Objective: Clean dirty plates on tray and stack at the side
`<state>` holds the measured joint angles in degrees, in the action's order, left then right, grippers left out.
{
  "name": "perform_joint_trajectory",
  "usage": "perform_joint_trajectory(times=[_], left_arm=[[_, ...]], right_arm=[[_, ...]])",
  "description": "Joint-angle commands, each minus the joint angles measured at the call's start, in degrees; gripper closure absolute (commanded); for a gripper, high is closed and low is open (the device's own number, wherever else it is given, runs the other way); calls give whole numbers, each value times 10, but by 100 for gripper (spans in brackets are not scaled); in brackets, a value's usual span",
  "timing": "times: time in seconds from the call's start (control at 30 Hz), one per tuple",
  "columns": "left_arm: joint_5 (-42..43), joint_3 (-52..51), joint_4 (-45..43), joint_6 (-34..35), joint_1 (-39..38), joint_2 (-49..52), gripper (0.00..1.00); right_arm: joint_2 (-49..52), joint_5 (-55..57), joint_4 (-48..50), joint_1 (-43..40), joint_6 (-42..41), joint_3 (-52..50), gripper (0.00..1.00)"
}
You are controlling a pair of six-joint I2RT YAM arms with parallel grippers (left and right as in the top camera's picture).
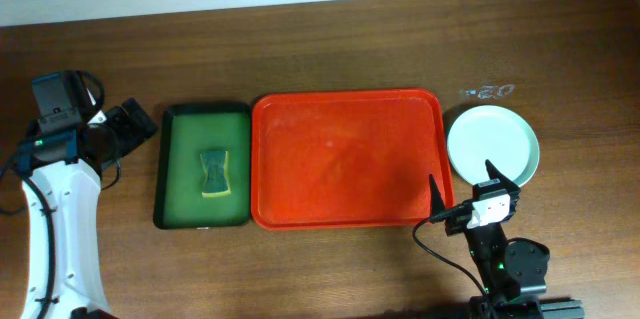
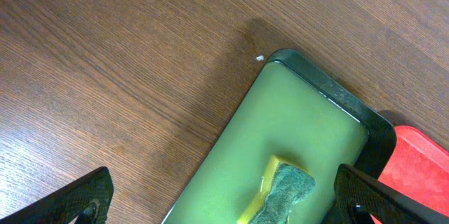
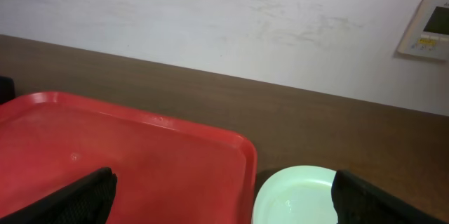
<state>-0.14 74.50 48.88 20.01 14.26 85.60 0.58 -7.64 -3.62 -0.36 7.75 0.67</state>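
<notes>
Red-orange plastic is all that is shown by the tray [image 1: 345, 159]: no plate is left on it, and its floor is seen bare in both the overhead and right wrist views. The dirty plates [image 1: 492, 144] are found just beside the tray's right edge, on the wooden table [image 1: 300, 269], as 1 pale mint-white pile. A 2nd rim is hinted at on the pile's right side, but how many plates are stacked cannot be told, and no yellow smear is seen on the top one. The sponge [image 1: 215, 174] is laid in the dark green tray [image 1: 162, 174], touched by neither gripper. The left gripper [image 1: 140, 127] is held released and empty over the table left of the green tray, jaws spread wide. The right gripper [image 1: 462, 181] is likewise released, grasping nothing, near the tray's lower right corner and the pile. The task is judged to be at its last step or already done. The next move is judged to call only for a check that the pile sits square, then for both arms to be drawn clear without the stack being nudged.
</notes>
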Motion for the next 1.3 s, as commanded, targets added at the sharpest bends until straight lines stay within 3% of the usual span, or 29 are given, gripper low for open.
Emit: perform_joint_trajectory(times=[0.0,0.87,1.27], left_arm=[[4,6,0,3,2,-8,1],[4,6,0,3,1,-7,1],[4,5,0,3,-92,-186,1]], right_arm=[[-4,-8,-2,-4,4,-3,2],[-4,-8,-2,-4,4,-3,2],[-4,-8,-2,-4,4,-3,2]])
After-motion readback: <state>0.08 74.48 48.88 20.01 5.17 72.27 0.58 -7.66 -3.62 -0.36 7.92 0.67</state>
